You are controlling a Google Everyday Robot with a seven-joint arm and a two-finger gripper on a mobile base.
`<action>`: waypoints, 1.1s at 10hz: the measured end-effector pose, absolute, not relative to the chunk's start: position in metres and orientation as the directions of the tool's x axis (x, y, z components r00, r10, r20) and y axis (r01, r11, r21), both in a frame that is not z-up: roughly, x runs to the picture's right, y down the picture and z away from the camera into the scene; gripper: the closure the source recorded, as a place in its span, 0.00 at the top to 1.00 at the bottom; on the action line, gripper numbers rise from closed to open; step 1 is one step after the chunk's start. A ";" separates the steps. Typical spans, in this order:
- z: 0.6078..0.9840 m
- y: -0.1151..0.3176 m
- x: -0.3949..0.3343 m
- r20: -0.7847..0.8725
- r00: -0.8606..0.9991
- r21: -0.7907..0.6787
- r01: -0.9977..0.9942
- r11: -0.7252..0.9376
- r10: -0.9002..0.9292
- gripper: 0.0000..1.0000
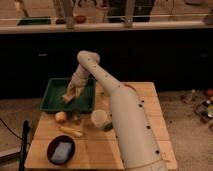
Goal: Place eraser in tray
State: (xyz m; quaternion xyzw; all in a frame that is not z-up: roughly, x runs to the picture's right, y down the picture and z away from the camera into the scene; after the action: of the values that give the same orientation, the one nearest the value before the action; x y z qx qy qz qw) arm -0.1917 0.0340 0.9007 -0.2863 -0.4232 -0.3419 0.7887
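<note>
The pincer hangs low inside the tray, the eraser seemingly at its tip; whether it grips I cannot tell. Lifting away without a clean release could drag the eraser out onto the counter.

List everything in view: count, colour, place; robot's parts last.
tray: one, dark green, table's back left
table: one, light wood, centre
fruit: one, orange, in front of the tray
banana-like thing: one, yellow, between fruit and plate
plate: one, black, front left
sponge: one, blue, on the plate
cup: one, white, right of the fruit
bin: one, green, far counter
eraser: cannot be made out
arm: one, white, over the table
gripper: one, over the tray's middle
</note>
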 end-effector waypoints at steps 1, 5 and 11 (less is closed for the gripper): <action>0.902 0.034 -0.189 0.862 0.411 -0.166 0.781 0.602 -0.296 0.00; 0.906 0.032 -0.185 0.858 0.423 -0.177 0.777 0.605 -0.292 0.09; 0.911 0.031 -0.183 0.868 0.417 -0.181 0.771 0.611 -0.269 0.70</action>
State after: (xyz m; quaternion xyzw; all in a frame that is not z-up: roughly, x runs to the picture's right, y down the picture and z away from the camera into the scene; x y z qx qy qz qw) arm -0.1832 0.0309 0.9111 -0.2933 -0.4278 -0.3295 0.7889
